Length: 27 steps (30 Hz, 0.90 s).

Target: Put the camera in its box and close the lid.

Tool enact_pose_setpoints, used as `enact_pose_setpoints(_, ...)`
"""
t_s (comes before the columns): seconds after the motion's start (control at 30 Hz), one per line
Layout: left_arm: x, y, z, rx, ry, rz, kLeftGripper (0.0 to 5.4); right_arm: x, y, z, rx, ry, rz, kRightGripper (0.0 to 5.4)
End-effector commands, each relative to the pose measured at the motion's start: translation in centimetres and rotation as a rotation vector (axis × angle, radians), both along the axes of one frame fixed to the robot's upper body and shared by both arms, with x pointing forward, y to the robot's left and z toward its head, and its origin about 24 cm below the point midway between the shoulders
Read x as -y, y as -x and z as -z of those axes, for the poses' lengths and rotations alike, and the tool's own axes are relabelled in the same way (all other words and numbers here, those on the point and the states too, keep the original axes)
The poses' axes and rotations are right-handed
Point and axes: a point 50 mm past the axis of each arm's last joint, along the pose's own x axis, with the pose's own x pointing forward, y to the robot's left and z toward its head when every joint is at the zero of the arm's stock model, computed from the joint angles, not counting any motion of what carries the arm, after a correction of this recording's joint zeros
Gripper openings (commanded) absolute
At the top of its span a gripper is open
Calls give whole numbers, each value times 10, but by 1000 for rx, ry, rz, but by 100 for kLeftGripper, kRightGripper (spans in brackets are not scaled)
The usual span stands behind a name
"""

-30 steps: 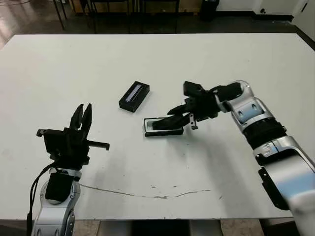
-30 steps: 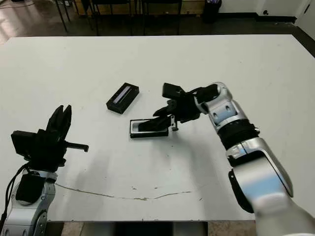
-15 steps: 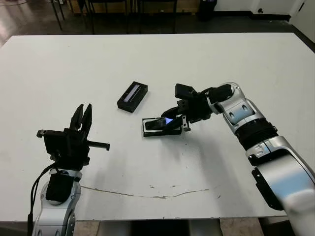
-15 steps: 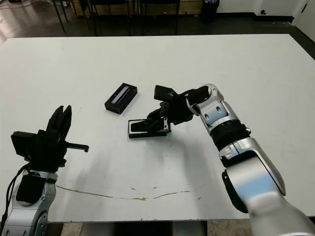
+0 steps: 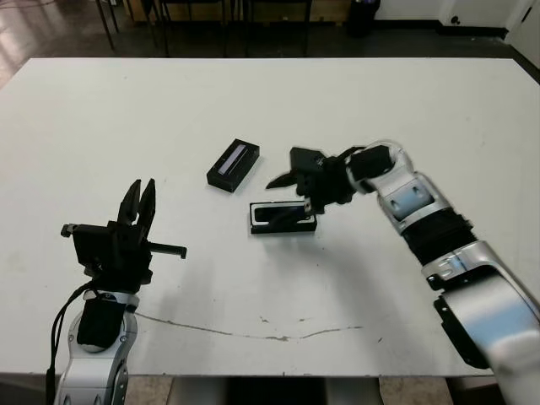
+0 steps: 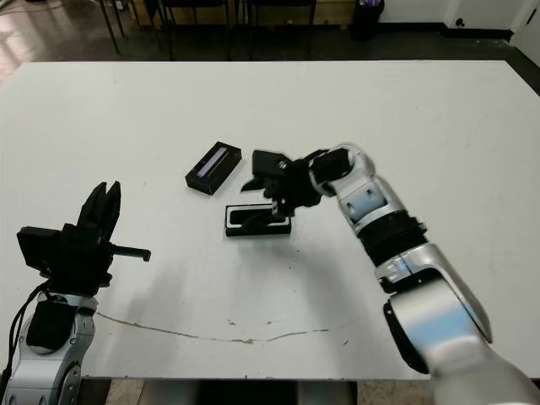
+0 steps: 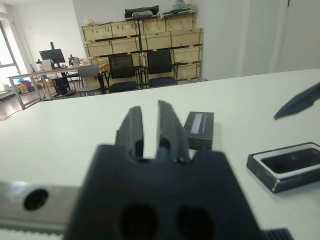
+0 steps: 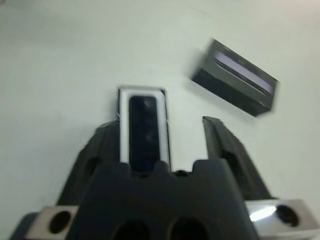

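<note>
The black camera [image 5: 283, 215] lies flat inside the white-lined box [image 5: 256, 227] near the table's middle; the right wrist view shows it there too, camera [image 8: 144, 131] within the box's rim [image 8: 123, 125]. My right gripper [image 5: 291, 195] hovers just above the box's right end, open, with nothing between its fingers [image 8: 226, 148]. The lid [image 5: 232, 164], black with a pale strip, rests on the table behind and left of the box, apart from it. My left gripper [image 5: 142, 187] stands raised at the near left, far from the box, fingers close together and holding nothing.
A thin dark scratch [image 5: 253, 329] runs across the table near its front edge. Beyond the far edge stand chairs [image 7: 140, 70] and stacked wooden crates [image 7: 145, 37]. Bare white tabletop surrounds the box and lid.
My right gripper, which held the camera over the box, has set it inside, let go and lifted a little with its fingers spread. The left arm has not moved.
</note>
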Motion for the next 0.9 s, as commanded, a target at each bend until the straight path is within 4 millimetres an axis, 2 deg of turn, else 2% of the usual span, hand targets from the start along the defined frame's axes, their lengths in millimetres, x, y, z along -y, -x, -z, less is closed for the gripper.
enact_pose_setpoints(0.03,-2,0,6,-32,-17,0,0,11,2,-6,76,10,22,390)
enact_pose_setpoints(0.13,-2,0,6,-42,-7,-3,0,21,3,-14,102,-22,45,457)
enact_pose_setpoints(0.27,-2,0,6,-41,-21,-6,0,33,4,-26,128,-156,100,539)
enact_pose_setpoints(0.4,-3,1,7,-41,-16,-5,0,41,10,-31,123,-431,287,539)
enact_pose_setpoints(0.47,-3,1,7,-41,-18,-5,0,43,16,-31,171,-502,395,539)
enact_pose_setpoints(0.57,-4,2,7,-44,-13,-7,0,43,23,-25,222,-562,489,501)
enact_pose_setpoints(0.7,-8,0,1,-22,-38,-8,0,50,32,-11,255,-593,583,408)
enact_pose_setpoints(0.9,-11,-21,-31,27,-146,10,0,65,47,6,266,-534,585,275)
